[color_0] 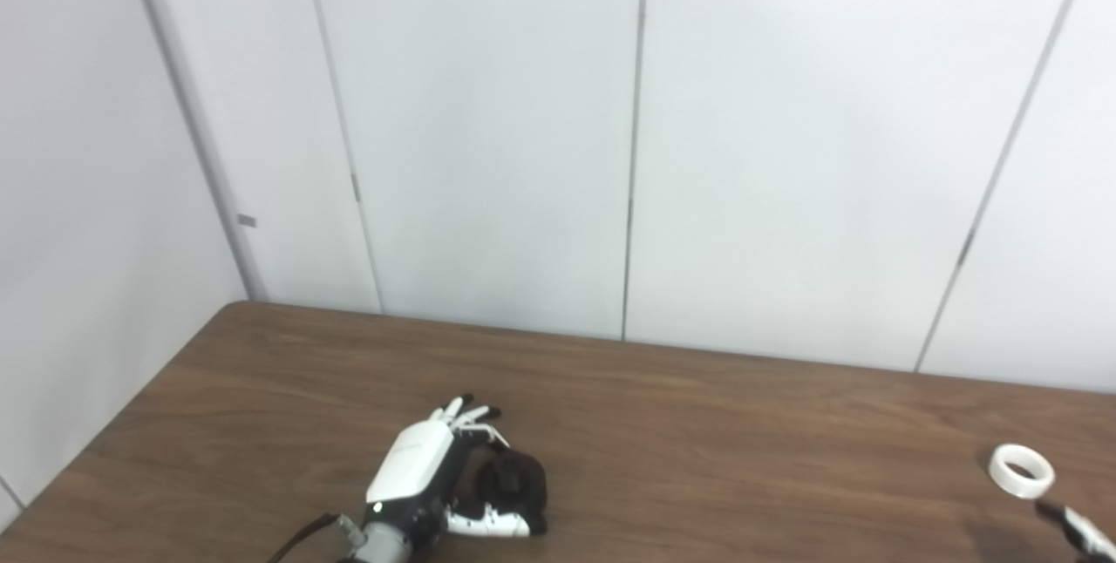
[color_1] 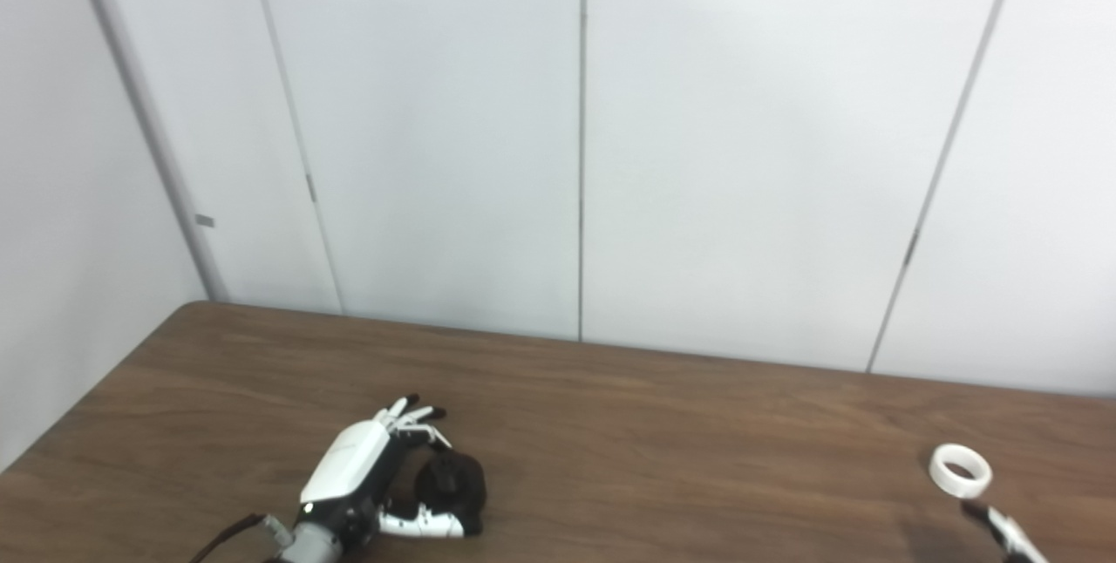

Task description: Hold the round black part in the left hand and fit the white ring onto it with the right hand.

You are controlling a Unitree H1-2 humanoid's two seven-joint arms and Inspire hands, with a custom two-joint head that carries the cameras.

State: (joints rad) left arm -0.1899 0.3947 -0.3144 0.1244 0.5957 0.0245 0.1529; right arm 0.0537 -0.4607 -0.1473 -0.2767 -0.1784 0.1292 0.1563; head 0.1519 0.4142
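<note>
The round black part [color_0: 516, 481] lies on the brown table [color_0: 697, 423] near the front left. My left hand [color_0: 427, 467] rests beside it, palm toward it. Its fingers [color_0: 460, 411] stretch out past the part's far side and its thumb [color_0: 486, 525] lies along the near side, not wrapped tight. The white ring [color_0: 1020, 470] lies flat at the far right of the table. Only a fingertip of my right hand [color_0: 1079, 533] shows at the bottom right corner, just in front of the ring and apart from it.
White wall panels [color_0: 628, 153] rise directly behind the table's far edge. The table's rounded left corner [color_0: 231, 308] sits close to the side wall. Bare tabletop stretches between the black part and the ring.
</note>
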